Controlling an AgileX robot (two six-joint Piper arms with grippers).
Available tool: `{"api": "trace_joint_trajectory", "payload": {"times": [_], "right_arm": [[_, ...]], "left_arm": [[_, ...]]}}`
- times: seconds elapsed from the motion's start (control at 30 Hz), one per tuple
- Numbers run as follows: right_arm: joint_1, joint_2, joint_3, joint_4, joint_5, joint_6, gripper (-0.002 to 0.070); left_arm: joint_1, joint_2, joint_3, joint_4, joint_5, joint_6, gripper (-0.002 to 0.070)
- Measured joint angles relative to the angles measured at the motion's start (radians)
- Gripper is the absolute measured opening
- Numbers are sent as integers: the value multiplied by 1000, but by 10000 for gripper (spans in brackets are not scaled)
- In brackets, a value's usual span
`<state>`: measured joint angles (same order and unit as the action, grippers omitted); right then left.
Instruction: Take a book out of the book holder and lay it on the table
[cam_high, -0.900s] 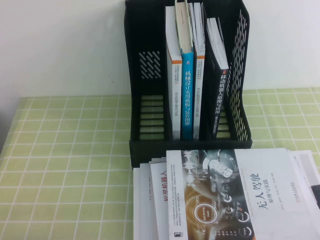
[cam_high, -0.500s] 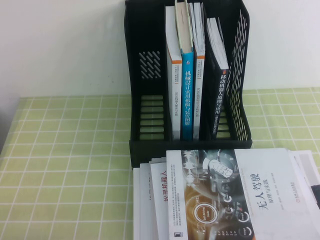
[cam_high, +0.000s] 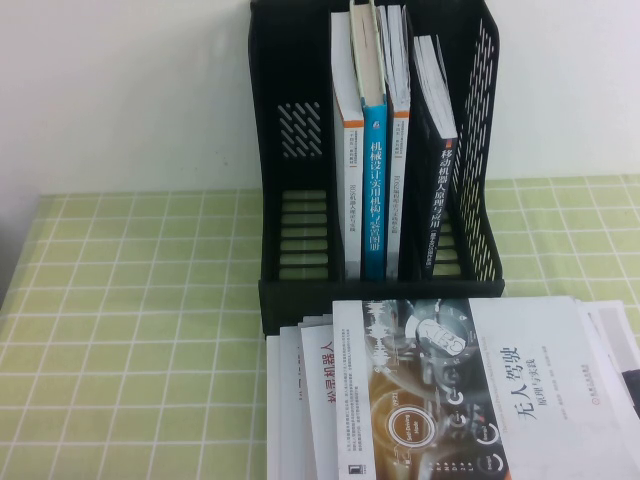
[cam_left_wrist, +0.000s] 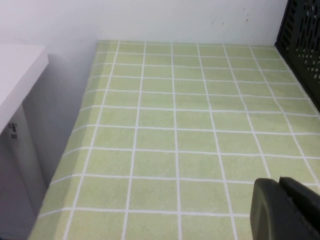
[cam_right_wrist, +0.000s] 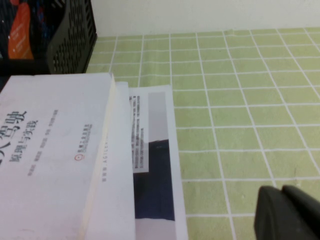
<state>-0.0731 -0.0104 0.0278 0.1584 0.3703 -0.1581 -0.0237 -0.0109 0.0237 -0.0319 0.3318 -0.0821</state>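
The black-spined book (cam_high: 441, 200) with a white Chinese title stands leaning in the right compartment of the tall black book holder (cam_high: 290, 150). The right wrist view shows its orange patch (cam_right_wrist: 20, 30) inside the holder's perforated wall (cam_right_wrist: 70, 40). The holder stands at the back of the green checked table (cam_high: 130, 330). Neither gripper shows in the high view. My left gripper (cam_left_wrist: 278, 180) is shut and empty, low over bare cloth left of the holder (cam_left_wrist: 302, 40). My right gripper (cam_right_wrist: 281, 188) is shut and empty, over cloth right of the flat books.
A blue-spined book (cam_high: 374, 190) and white-spined books (cam_high: 348, 180) stand in the holder's middle compartments. A stack of flat books, topped by a white-covered one (cam_high: 470, 390), lies in front of the holder. A white cabinet (cam_left_wrist: 20, 70) stands past the table's left edge.
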Motion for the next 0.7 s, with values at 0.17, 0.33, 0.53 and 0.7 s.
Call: {"api": "trace_joint_trajectory", "payload": {"times": [0.17, 0.33, 0.53, 0.7], "right_arm": [[0, 0, 0, 0, 0, 0, -2], [0, 0, 0, 0, 0, 0, -2], [0, 0, 0, 0, 0, 0, -2], [0, 0, 0, 0, 0, 0, -2]], "left_arm": [[0, 0, 0, -49, -9, 0, -3], [0, 0, 0, -150, -39, -4, -3], [0, 0, 0, -382, -85, -39, -3], [0, 0, 0, -518, -141, -48, -3]]}}
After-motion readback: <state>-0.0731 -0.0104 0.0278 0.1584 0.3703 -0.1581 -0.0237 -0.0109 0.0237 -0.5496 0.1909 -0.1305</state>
